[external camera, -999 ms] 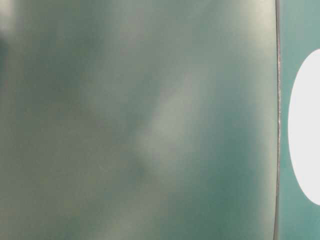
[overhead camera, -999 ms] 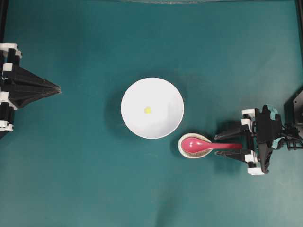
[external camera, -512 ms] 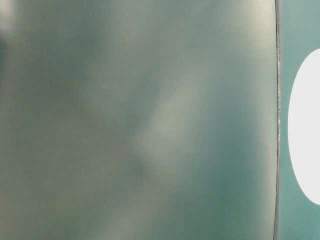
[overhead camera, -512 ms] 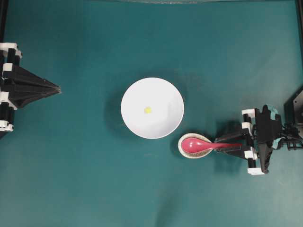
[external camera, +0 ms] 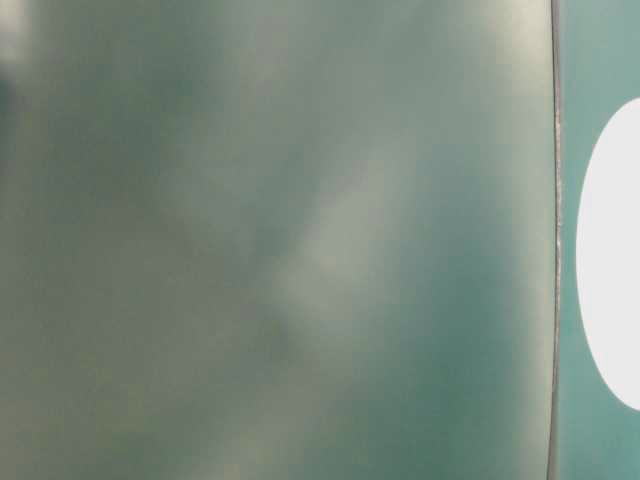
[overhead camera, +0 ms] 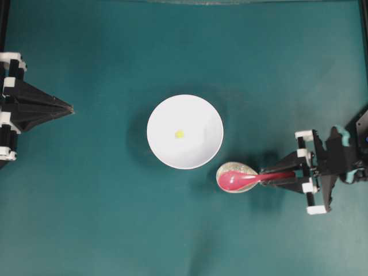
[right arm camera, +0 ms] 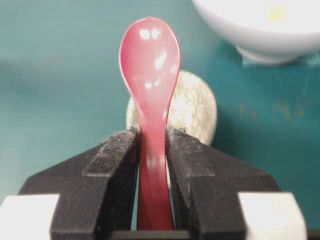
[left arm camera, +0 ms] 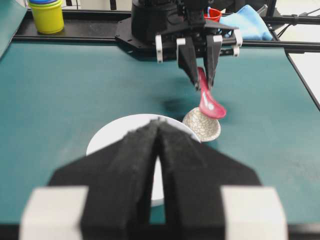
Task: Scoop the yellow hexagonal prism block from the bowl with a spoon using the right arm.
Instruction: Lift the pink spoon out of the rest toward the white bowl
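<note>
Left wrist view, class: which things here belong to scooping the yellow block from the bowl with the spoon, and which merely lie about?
Job: spoon, held by right gripper; bowl; yellow block.
Lying about: speckled spoon rest; yellow cup; blue cloth; shut left gripper.

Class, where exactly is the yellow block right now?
In the overhead view the yellow block lies near the middle of the white bowl, left of the spoon.

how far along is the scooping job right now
Done: the right pincer has clamped the spoon by its handle. In hand: the spoon looks raised off the speckled rest, its scoop above it. Left: the yellow block lies alone in the white bowl, so carrying the spoon over and scooping are not yet done. The left pincer is shut and empty, away from the bowl.
</note>
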